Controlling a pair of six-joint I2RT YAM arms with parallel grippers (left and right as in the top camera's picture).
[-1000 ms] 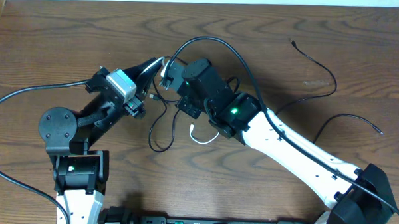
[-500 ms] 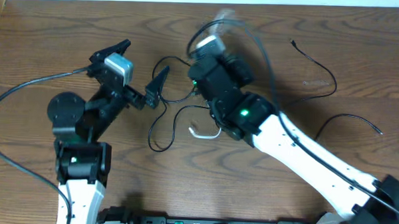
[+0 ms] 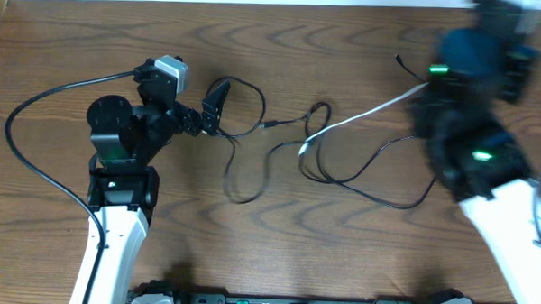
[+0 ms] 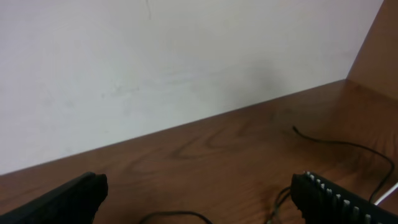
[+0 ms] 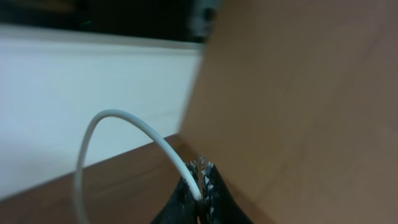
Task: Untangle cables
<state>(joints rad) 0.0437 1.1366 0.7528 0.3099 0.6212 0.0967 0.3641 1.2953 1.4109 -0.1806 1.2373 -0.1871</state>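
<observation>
The white cable (image 3: 362, 115) runs loosely from the middle of the table up to my right gripper (image 3: 432, 85), which is blurred at the far right. In the right wrist view that gripper (image 5: 201, 186) is shut on the white cable (image 5: 124, 121), which arcs away to the left. Thin black cables (image 3: 342, 177) lie in loose loops across the centre. One black loop (image 3: 244, 124) lies just right of my left gripper (image 3: 207, 112), which stands wide open and holds nothing. In the left wrist view its fingers (image 4: 336, 199) stand far apart over a black cable (image 4: 342, 144).
A separate black cable end (image 3: 400, 59) lies at the back right. The thick black robot wire (image 3: 37, 117) curves round the left arm. A pale wall (image 4: 186, 62) borders the table's far edge.
My left gripper has opened, let go of the cables and come down. The right arm has swung far to the right, pulling the white cable along and spreading the black loops.
</observation>
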